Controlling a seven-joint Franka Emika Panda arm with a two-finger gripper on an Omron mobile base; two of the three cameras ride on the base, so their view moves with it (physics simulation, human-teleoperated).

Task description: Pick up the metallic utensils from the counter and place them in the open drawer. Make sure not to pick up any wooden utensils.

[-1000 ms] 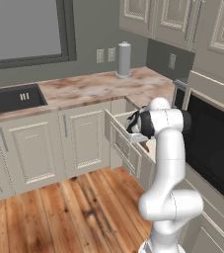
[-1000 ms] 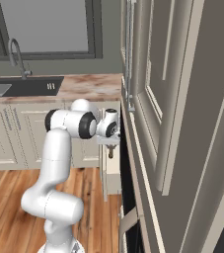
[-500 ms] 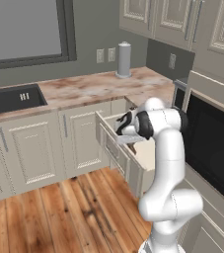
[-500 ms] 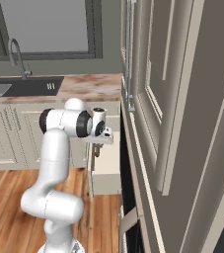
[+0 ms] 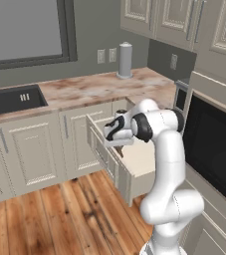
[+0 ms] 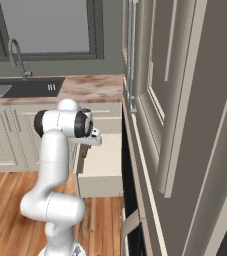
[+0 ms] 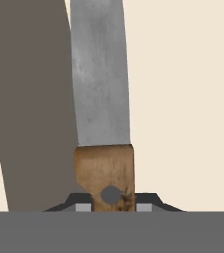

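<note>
over the open drawer (image 5: 139, 158) hangs the gripper (image 5: 118, 144), clamped on the knife (image 7: 102, 123) by its brown handle; the grey blade points away from the hand toward the pale drawer floor, with the dark inner face of the drawer beside it; behind, the marbled desk (image 5: 84, 89) carries a grey cylinder (image 5: 125, 60) near the wall

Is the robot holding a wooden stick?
No, the gripper holds a knife with a grey blade and brown handle, over the pale drawer floor.
</note>
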